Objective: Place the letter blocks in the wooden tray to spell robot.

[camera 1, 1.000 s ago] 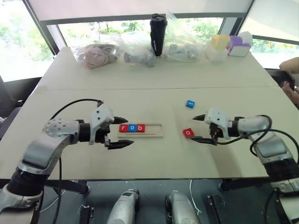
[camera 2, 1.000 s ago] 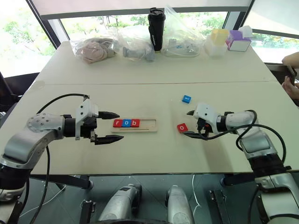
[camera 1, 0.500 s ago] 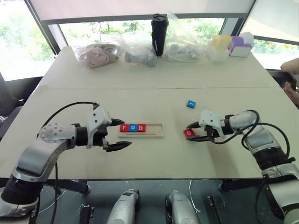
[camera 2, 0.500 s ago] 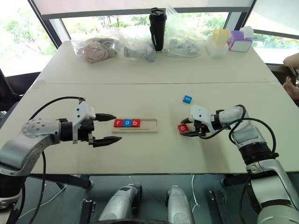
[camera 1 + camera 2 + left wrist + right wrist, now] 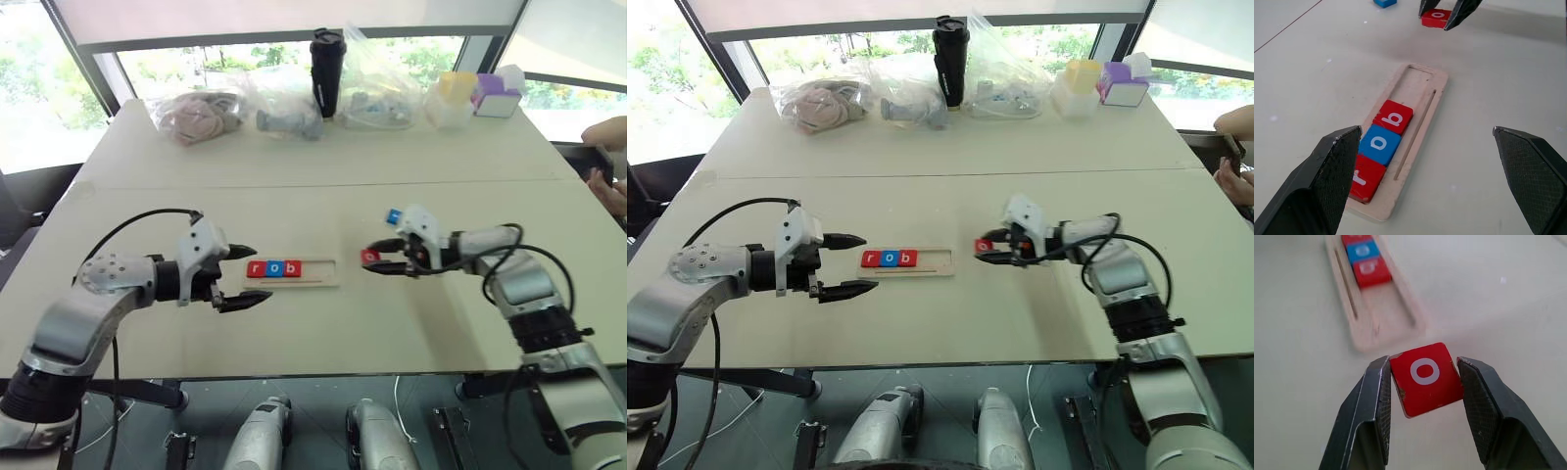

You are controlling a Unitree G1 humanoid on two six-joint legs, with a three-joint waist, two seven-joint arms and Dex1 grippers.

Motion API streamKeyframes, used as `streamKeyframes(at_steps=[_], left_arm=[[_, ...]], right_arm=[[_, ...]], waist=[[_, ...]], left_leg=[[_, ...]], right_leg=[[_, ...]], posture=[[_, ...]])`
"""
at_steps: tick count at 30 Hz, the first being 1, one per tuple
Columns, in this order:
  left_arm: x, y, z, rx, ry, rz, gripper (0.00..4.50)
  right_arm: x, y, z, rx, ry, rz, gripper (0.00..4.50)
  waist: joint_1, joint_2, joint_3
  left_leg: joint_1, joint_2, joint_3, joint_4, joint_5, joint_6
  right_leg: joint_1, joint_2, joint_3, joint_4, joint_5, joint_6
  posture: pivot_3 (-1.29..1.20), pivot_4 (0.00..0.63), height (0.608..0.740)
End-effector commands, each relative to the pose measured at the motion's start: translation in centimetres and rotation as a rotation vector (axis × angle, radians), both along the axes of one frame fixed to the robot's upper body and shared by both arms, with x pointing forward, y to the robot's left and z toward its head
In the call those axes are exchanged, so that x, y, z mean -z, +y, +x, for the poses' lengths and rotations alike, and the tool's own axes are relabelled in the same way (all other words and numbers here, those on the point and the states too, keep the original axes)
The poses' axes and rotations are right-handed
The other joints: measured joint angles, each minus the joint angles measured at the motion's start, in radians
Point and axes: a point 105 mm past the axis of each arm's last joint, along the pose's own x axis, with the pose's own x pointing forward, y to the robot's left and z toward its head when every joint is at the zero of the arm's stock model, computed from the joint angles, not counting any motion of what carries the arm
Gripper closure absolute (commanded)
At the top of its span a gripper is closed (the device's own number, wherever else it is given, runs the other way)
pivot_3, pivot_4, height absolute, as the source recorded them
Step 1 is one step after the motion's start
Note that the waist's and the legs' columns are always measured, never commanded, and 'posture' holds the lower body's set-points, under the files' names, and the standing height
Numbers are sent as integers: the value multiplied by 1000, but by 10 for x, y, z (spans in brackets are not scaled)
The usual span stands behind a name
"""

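right tool (image 5: 376, 258) pinches the red o block (image 5: 1425, 378) clear of the desk (image 5: 323, 333), just right of the wooden tray (image 5: 323, 273); tray's long axis runs left-right, r o b filling its left part (fourth slot free). left tool (image 5: 248, 277) hangs spread at the tray's left end, blue block (image 5: 394, 215) lies far-right.

Office or lab room, large windows (image 5: 59, 88), pale worktables (image 5: 323, 157), bagged supplies (image 5: 284, 103)

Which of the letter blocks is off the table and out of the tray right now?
The red o block, pinched between the right gripper fingers. The r, o, b blocks sit in the wooden tray; the blue block lies on the table.
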Motion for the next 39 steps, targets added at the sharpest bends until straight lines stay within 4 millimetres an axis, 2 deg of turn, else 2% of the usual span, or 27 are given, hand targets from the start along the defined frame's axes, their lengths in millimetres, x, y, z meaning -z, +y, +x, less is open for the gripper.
streamKeyframes(at_steps=[1, 3, 7, 19, 36, 38, 39], left_arm=[[-15, 9, 3, -25, -63, 9, 0], [-14, 12, 3, -40, -67, 12, 0], [-14, 13, 1, -50, -69, 9, 0], [-12, 10, 2, -62, -81, -8, 0], [-13, 9, 3, -66, -91, -14, 0], [-13, 9, 3, -67, -91, -14, 0], [-13, 9, 4, -67, -92, -14, 0]], right_arm=[[-13, 31, 7, 24, -101, -10, 2978], [-14, 53, 5, 20, -102, 14, 2978], [-10, 67, 1, 14, -87, 16, 2978], [11, 70, -5, -7, -35, -29, 2978], [19, 78, -8, -14, -23, -31, 2978], [19, 78, -8, -14, -23, -31, 1883], [19, 78, -8, -13, -23, -32, 1523]], waist=[[3, 0, 0], [7, 0, 0], [8, 0, 0], [2, 0, 0], [3, 0, 0], [3, 0, 0], [3, 0, 0]], left_leg=[[0, 0, 0, 0, 0, 0], [0, -1, 0, 0, 0, 0], [0, -3, 0, 0, 0, 0], [0, -2, 0, 0, 0, 0], [0, -2, 0, 0, 0, 0], [0, -2, 0, 0, 0, 0], [0, -2, 0, 0, 0, 0]], right_leg=[[0, 0, 0, 0, 0, 0], [1, 1, 0, 0, 0, 1], [1, 0, 0, -1, 0, 1], [0, 1, -1, 0, 1, 3], [0, 1, -1, 0, 1, 3], [0, 1, -1, 0, 1, 3], [0, 1, -1, 0, 1, 3]], posture=[[0, 150, 740], [0, 150, 740], [0, 150, 740], [0, 150, 740], [0, 150, 740], [0, 150, 740], [0, 150, 740]])
